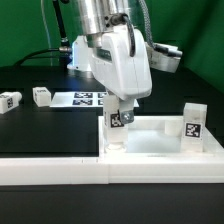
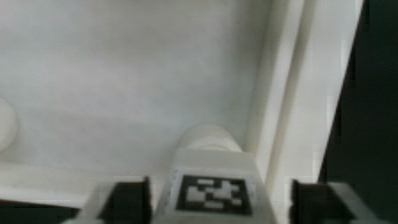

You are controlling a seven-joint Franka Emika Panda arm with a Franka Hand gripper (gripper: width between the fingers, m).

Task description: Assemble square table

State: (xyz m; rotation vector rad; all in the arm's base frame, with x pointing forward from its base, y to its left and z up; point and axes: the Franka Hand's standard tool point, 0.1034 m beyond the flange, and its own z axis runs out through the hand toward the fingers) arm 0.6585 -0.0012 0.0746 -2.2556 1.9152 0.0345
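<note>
The fingers (image 2: 128,202) are open around an upright leg (image 1: 118,120) at the slab (image 1: 160,140) corner. I'd judge it's being fitted; next it needs twisting home squarely.

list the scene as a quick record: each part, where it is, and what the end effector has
end effector: open around the corner leg
corner leg: upright, at the tabletop's corner on the exterior view's left; contact unclear
tabletop: flat, tucked against the barrier wall
standing leg: upright on the tabletop, exterior view's right
loose legs: two, on the black table, exterior view's left
marker board: flat on the black table behind the arm
</note>
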